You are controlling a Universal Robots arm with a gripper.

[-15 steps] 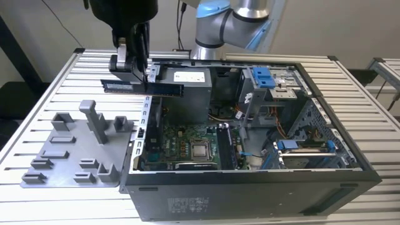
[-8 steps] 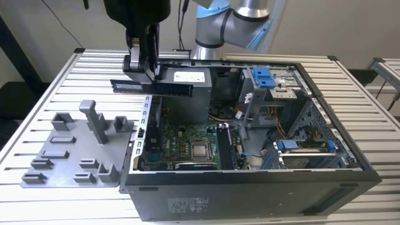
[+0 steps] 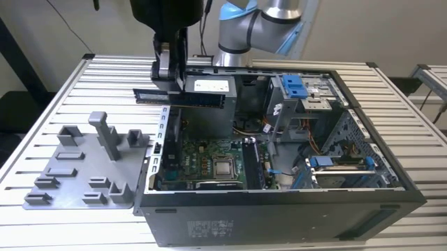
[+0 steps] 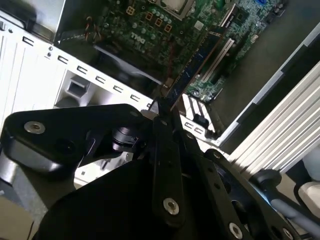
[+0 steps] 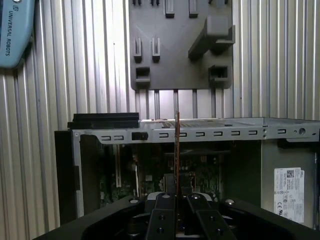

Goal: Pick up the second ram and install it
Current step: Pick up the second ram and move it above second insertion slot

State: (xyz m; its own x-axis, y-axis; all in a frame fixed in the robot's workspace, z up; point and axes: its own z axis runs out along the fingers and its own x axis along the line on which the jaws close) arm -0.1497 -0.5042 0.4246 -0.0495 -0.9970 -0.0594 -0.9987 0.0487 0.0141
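Observation:
My gripper is shut on the ram, a long dark stick held level, in the air over the upper left wall of the open computer case. In the second wrist view the ram sticks out from the fingertips toward the green motherboard and its long slots. In the first wrist view the ram shows edge-on, a thin upright line rising from my gripper across the case wall. The motherboard lies on the case floor below and to the exterior view's right.
A grey fixture plate with upright holders lies on the slatted table at the exterior view's left of the case. Inside the case are a power supply, blue drive brackets and cables. The arm's base stands behind the case.

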